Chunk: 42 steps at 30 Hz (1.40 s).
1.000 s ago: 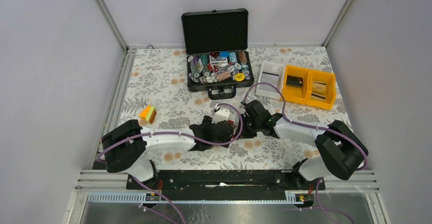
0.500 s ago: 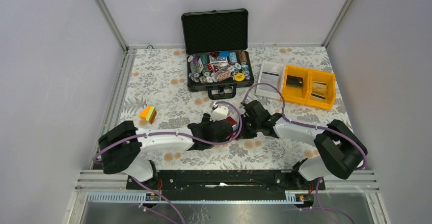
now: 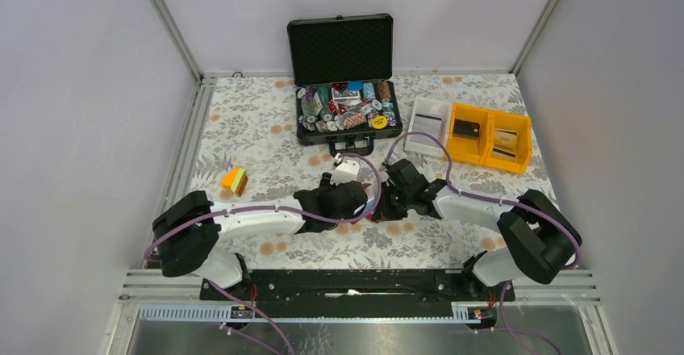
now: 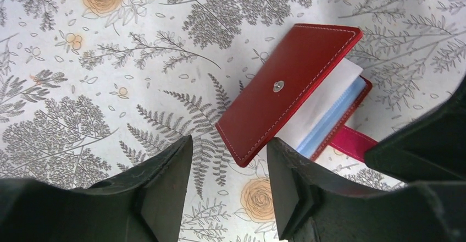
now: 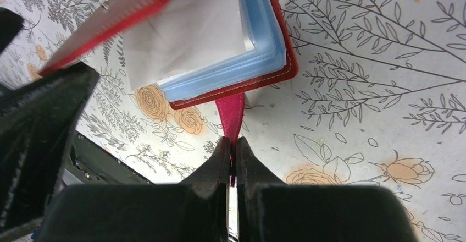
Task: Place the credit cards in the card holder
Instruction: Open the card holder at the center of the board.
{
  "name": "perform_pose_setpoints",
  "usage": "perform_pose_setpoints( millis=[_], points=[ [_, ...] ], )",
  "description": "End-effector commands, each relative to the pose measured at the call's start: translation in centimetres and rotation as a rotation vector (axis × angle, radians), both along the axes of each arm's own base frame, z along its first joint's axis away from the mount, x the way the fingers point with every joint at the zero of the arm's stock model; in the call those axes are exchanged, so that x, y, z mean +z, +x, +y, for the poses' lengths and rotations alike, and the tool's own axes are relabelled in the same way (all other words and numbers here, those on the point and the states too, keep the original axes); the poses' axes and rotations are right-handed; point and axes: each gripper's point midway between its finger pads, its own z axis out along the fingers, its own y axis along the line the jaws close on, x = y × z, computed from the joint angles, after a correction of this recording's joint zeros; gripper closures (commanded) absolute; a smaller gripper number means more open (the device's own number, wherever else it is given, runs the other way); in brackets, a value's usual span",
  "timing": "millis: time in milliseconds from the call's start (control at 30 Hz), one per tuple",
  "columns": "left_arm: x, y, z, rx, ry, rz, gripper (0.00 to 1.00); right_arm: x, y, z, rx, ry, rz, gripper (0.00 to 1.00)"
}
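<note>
1. Card holder (image 4: pixel 286 88): dark red, on the floral worktop (image 3: pixel 242 137) about mid-width, nearer the near edge than the far one, between the two arms' tools.
2. Its top cover is lifted at an angle, with a metal snap stud (image 4: pixel 278 86) at its centre. White and pale blue leaves show under the cover. The bottom cover lies flat on the worktop.
3. Right gripper (image 5: pixel 232 143): fingers pressed together, pinching the end of the pinkish-red snap tab (image 5: pixel 231 113) that sticks out from the holder's bottom cover.
4. Left gripper (image 4: pixel 228 143): fingers spread and holding nothing. The near corner of the lifted cover sits just ahead of the gap between them. I cannot tell whether it touches either finger.
5. Credit cards (image 3: pixel 506 138): flat pieces in the yellow bins (image 3: pixel 490 157) towards the far right corner of the worktop, well apart from the holder. They are too small to count or read.
6. Pale tray (image 3: pixel 427 117) lies just left of the bins.
7. Black case (image 3: pixel 343 48): open at the middle of the far edge, lid upright, lower half full of poker chips (image 3: pixel 347 106).
8. Small orange-and-yellow block (image 3: pixel 235 180) near the left edge, alone.
</note>
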Motion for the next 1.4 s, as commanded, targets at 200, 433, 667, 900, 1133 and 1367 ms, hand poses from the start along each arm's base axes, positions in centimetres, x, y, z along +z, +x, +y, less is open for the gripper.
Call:
perform_pose_setpoints(
  millis=[200, 433, 667, 900, 1133, 1367],
  points=[
    [1.3, 3.1, -1.4, -0.003, -0.168, -0.019, 0.52, 0.9, 0.7, -0.6, -0.039, -0.018, -0.030, 1.00],
    [0.9, 4.1, -1.8, -0.040, -0.323, 0.037, 0.61, 1.5, 0.9, -0.5, -0.055, -0.006, -0.041, 0.98],
    [0.2, 4.1, -0.9, -0.050, -0.374, 0.076, 0.83, 2.2, 1.3, -0.9, -0.091, -0.009, -0.064, 0.84],
    [0.6, 2.2, -0.7, -0.089, -0.483, 0.099, 0.99, 6.2, 2.4, -0.4, -0.121, 0.059, -0.147, 0.59],
    [0.9, 0.8, 0.3, -0.074, -0.571, 0.083, 1.00, 11.1, 4.1, 1.5, -0.117, 0.180, -0.254, 0.55],
    [0.4, 0.6, 0.8, -0.035, -0.569, 0.103, 1.00, 10.0, 5.9, 3.2, -0.115, 0.194, -0.254, 0.53]
  ],
)
